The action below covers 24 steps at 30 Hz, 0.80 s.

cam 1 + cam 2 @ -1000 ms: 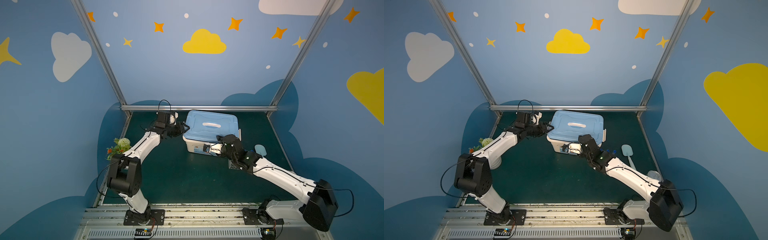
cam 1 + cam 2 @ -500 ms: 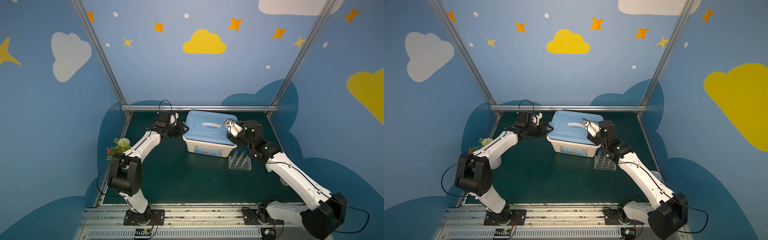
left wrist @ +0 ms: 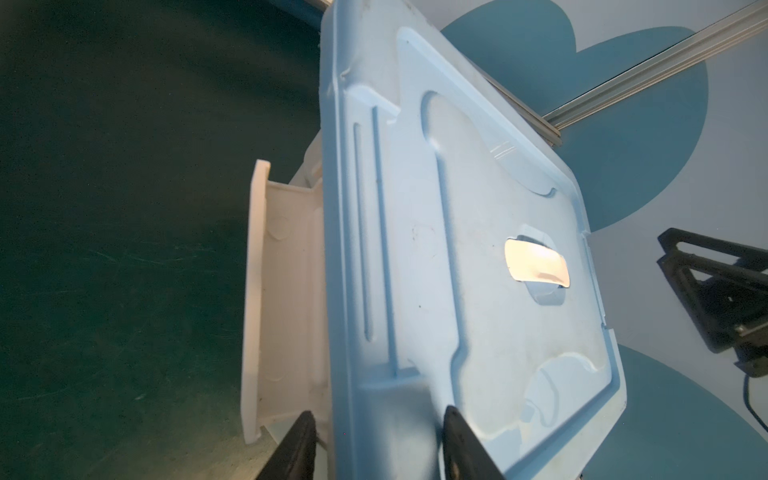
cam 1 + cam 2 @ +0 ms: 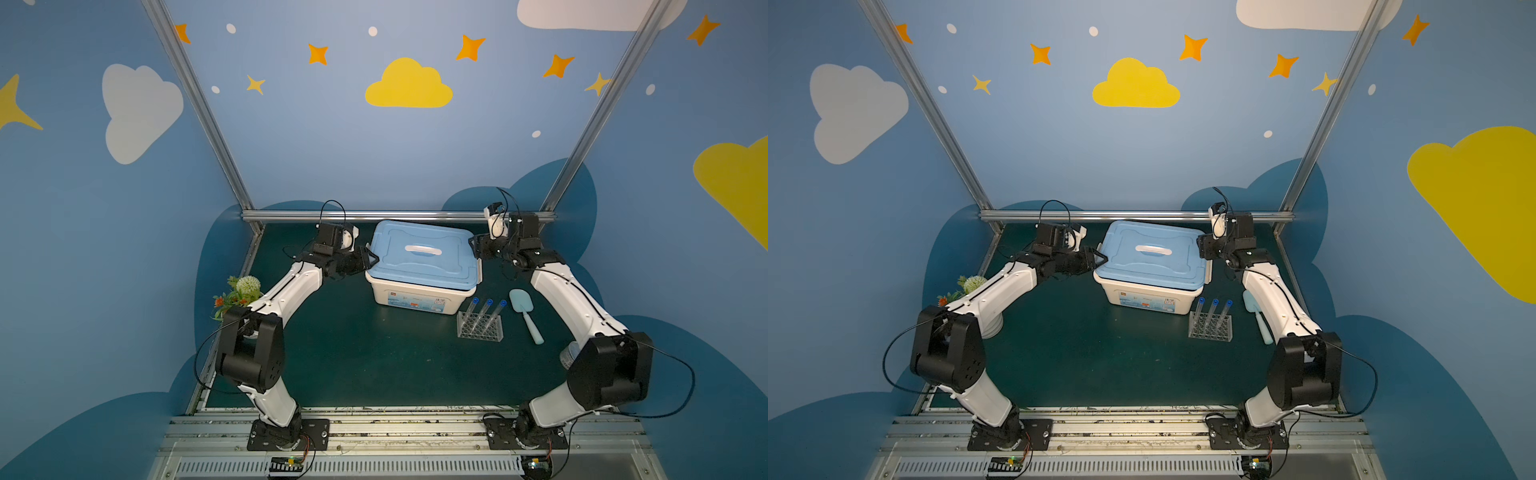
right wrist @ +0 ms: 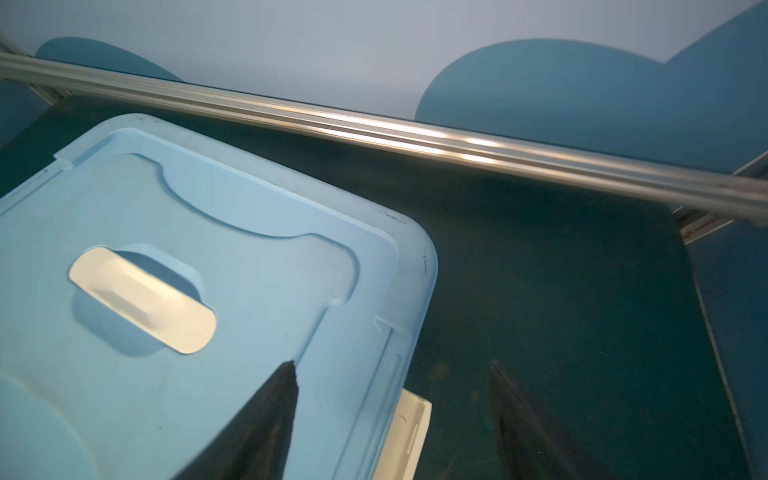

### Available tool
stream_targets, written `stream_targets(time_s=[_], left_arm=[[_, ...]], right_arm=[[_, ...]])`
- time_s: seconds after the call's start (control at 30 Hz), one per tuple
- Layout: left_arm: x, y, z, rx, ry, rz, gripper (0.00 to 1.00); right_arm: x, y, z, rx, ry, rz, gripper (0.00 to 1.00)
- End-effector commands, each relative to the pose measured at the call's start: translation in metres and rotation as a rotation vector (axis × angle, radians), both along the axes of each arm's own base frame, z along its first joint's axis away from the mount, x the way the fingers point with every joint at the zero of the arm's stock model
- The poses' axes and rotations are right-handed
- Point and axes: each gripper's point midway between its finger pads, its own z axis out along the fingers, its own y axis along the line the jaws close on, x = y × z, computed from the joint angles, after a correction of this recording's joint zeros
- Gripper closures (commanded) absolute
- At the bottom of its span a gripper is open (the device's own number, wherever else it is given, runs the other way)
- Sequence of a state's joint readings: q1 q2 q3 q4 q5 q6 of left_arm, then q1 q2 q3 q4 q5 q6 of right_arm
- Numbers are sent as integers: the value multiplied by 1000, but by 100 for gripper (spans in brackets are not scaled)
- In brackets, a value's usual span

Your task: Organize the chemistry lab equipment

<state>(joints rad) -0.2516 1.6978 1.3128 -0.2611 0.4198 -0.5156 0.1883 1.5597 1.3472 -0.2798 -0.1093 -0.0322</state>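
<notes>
Clear rack (image 4: 480, 330) of three blue-capped test tubes (image 4: 482, 311) near-right of bin (image 4: 415, 297), well apart from spread right end effector (image 4: 475, 248) at lid (image 4: 424, 257); left end effector (image 4: 372, 258) straddling lid edge, grip unclear.

Smooth, faintly scuffed blue plastic lid (image 4: 399, 266) on a semi-gloss white plastic bin (image 4: 415, 297); dark green matt desk (image 4: 353, 353), finely scratched; clear, glossy rack (image 4: 480, 331) and test tubes (image 4: 484, 313); bright brushed-metal rail (image 4: 395, 215) along the desk's far edge.
</notes>
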Motion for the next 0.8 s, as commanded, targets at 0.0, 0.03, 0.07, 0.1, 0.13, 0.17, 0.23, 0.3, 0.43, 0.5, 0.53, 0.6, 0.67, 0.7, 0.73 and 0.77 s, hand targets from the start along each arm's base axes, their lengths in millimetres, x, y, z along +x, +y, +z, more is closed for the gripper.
stream_targets(time_s=[0.0,0.03,0.07,0.1,0.13,0.17,0.23,0.3,0.43,0.5,0.53,0.6,0.67,0.7,0.73,0.77], left_arm=[[0,0,5,23,-20,-6,51],[0,0,5,24,-22,-6,51],[0,0,5,24,-23,-6,51],[0,0,5,23,-24,-6,51],[0,-1,5,22,-28,-9,51],[0,-1,5,21,-28,-9,51],[0,-2,5,21,-30,-12,51],[-1,-2,6,22,-34,-14,51],[-2,-3,5,24,-34,-19,51],[-3,-3,4,25,-33,-21,51],[-3,-4,4,25,-32,-22,51],[-3,-4,4,25,-32,-24,51],[-4,-5,4,23,-33,-25,51],[-3,-4,4,24,-33,-25,51],[-4,-4,3,24,-31,-24,51],[-4,-5,3,25,-32,-26,51]], right_arm=[[14,3,15,130,-37,-13,28],[17,1,15,145,-42,-20,28],[21,-1,13,163,-34,-28,28],[24,-3,11,186,-23,-31,28],[28,-3,9,204,-11,-29,28],[32,-2,7,229,-2,-19,28],[39,0,4,279,10,0,28],[48,0,-1,341,31,6,28],[65,3,-6,453,65,36,28],[73,5,-7,517,85,57,29],[77,7,-7,552,94,75,30],[84,12,-8,601,118,112,32],[87,21,-9,637,160,162,34],[87,23,-11,659,195,160,35],[88,25,-13,673,213,164,36],[89,27,-15,685,217,169,37]])
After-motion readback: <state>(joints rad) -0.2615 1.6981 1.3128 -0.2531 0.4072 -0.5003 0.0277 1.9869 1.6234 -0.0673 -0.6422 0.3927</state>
